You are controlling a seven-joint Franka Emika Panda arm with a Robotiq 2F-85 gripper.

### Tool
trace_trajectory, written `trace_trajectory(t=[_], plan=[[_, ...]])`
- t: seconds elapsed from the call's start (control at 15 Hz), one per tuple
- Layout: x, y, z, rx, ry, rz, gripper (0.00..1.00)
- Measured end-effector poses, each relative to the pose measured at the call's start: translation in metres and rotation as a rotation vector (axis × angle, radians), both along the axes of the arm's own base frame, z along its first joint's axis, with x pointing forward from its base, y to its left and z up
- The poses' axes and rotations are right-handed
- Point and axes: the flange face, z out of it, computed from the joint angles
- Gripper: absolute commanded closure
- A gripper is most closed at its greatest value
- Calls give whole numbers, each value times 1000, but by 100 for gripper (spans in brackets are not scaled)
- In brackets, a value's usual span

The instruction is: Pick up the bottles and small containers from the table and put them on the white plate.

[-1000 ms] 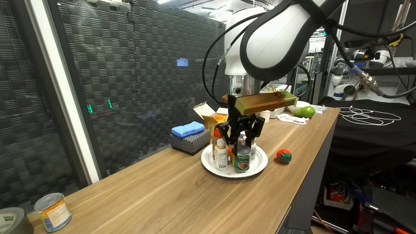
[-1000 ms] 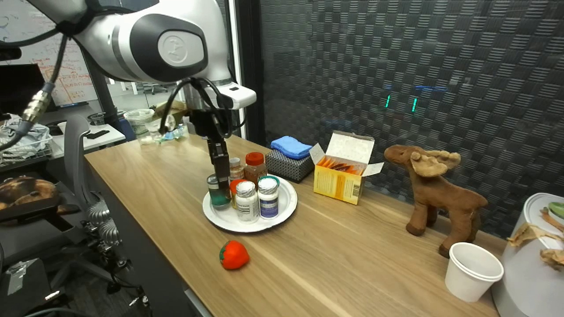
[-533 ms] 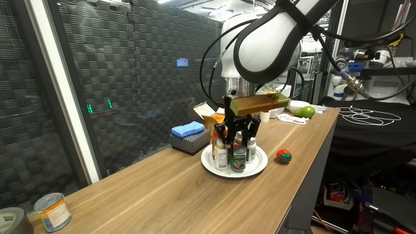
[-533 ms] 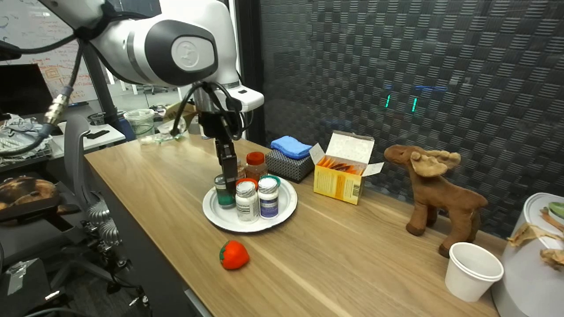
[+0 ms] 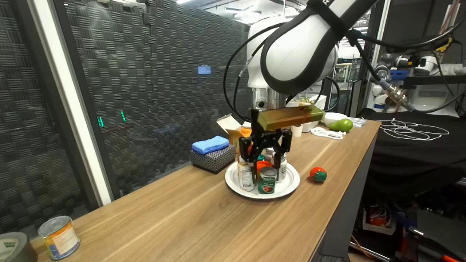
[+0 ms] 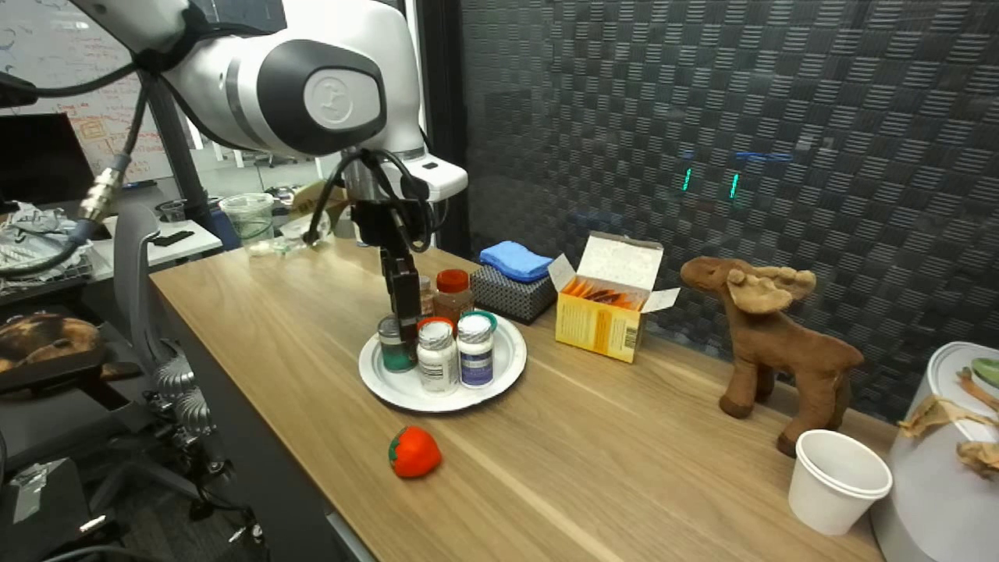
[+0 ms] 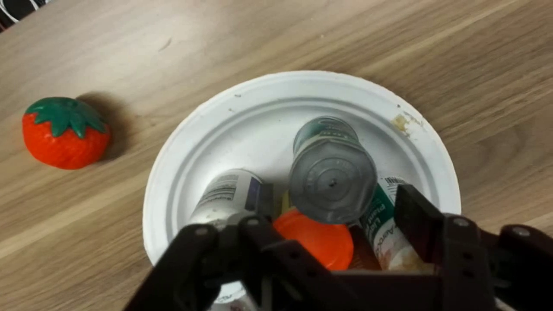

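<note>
fingers (image 5: 277, 160) farther apart than half a second ago, downturned end effector (image 5: 265, 171) spread above the white plate (image 7: 302, 88)

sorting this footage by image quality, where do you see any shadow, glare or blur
Wrist view: a pale sheen on the table toward the upper left, a shadow right of the red toy fruit, the gripper dark and soft in the foreground; both exterior views: a thin shadow under the near rim of the white plate, small green lights glowing on the dark wall, possibly reflections.
</note>
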Motion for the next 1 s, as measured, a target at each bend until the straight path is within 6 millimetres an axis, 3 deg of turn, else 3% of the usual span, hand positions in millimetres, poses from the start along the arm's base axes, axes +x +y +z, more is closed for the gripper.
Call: trace_trajectory(t=[0.27,0.53,0.73,1.0], plan=[[-2,-1,12,5,-25,-3,0],[-14,-9,39,10,-87,-14,0],[-34,-26,54,7,-104,-29,0],[-62,-65,40,-35,-60,-15,0]])
